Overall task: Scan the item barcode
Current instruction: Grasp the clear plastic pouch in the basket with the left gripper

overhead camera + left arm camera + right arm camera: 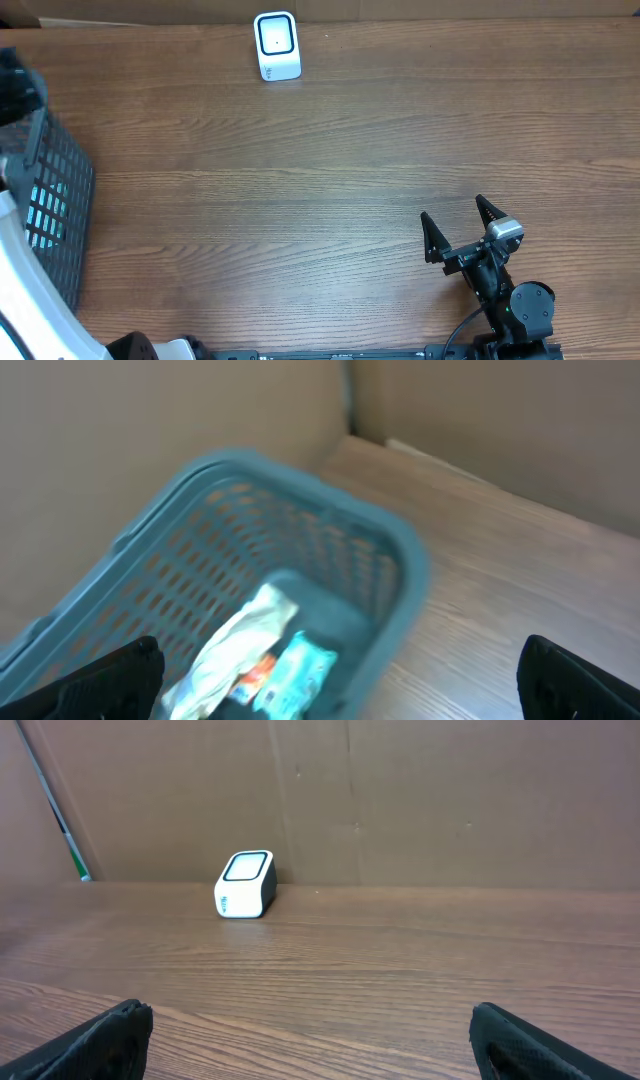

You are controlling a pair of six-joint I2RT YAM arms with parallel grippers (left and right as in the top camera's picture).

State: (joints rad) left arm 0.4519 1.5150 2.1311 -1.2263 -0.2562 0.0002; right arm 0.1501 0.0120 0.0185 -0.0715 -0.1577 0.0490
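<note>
Since nothing's been picked up yet, I'd say this is the very first step: getting an item out before any scanning can happen. The candidates are a crumpled white packet, a small orange-red packet and a small teal packet [300, 668] lying side by side and touching on the floor of the blue basket [395, 545]. The wrist view is blurry, so I can't spot a barcode on any of them.

The basket sits at the table's [300, 200] left edge. The left gripper [340, 650] hangs above it looking down inside, with its jaws spread wide and nothing between them.

The scanner [277, 45] is the little white box at the far edge of the table, a bit left of the middle, well apart from the basket. Its window looks like it points up and toward the front.

The right gripper [452, 208] is down by the near edge toward the right corner, facing the scanner from a distance, jaws also wide and empty.

My guess for the next move: the left one needs to drop into the basket and close on just one packet. That's fiddly because they overlap and look soft and crinkly. After that it's a carry to the scanner, and probably some turning to find the code.
</note>
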